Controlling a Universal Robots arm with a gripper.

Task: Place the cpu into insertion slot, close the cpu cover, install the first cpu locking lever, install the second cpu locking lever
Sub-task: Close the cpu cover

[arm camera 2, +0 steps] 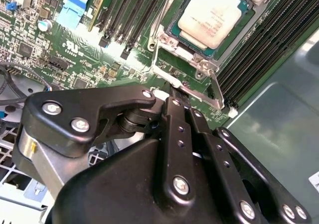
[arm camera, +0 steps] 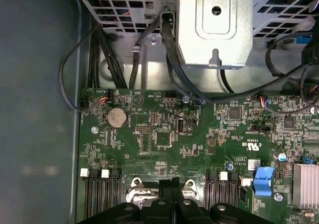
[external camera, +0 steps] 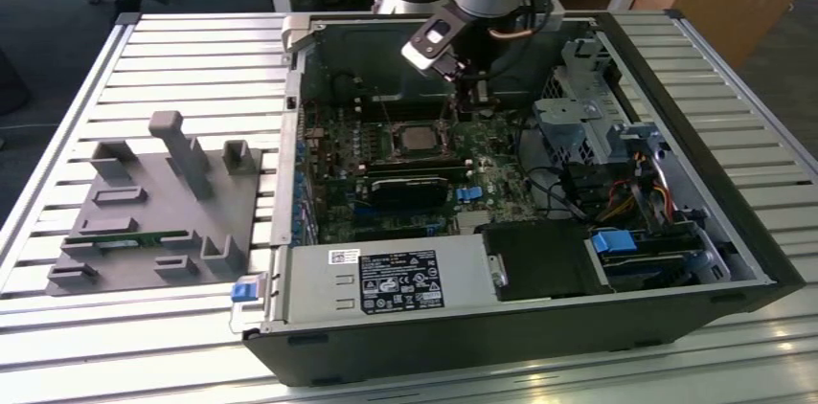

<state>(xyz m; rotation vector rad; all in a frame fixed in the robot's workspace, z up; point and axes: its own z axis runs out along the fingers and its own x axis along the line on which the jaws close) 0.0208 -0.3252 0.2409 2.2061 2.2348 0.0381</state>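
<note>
The cpu [arm camera 2: 213,14] lies flat in the insertion slot [external camera: 394,137] on the green motherboard, its dull silver top showing; it also shows in the exterior view [external camera: 417,137]. The cpu cover [arm camera 2: 198,59] stands raised at the socket's edge as a silver-grey metal rim. A silver locking lever [arm camera 2: 205,97] runs along the socket's edge. My gripper [arm camera 2: 173,95] is shut, its black fingers pressed together with the tips at the raised cpu cover. I cannot tell whether they touch it. The gripper [external camera: 470,102] hangs just beyond the socket inside the case and shows over the board [arm camera: 169,183].
Long black memory slots [arm camera 2: 133,15] flank the socket, with a blue connector [arm camera 2: 77,7] beside them. A metal drive cage [arm camera: 214,25] and black cables [arm camera: 99,50] stand beyond the board. The case wall [arm camera 2: 279,129] is close. A grey parts fixture [external camera: 153,203] sits at the exterior view's left.
</note>
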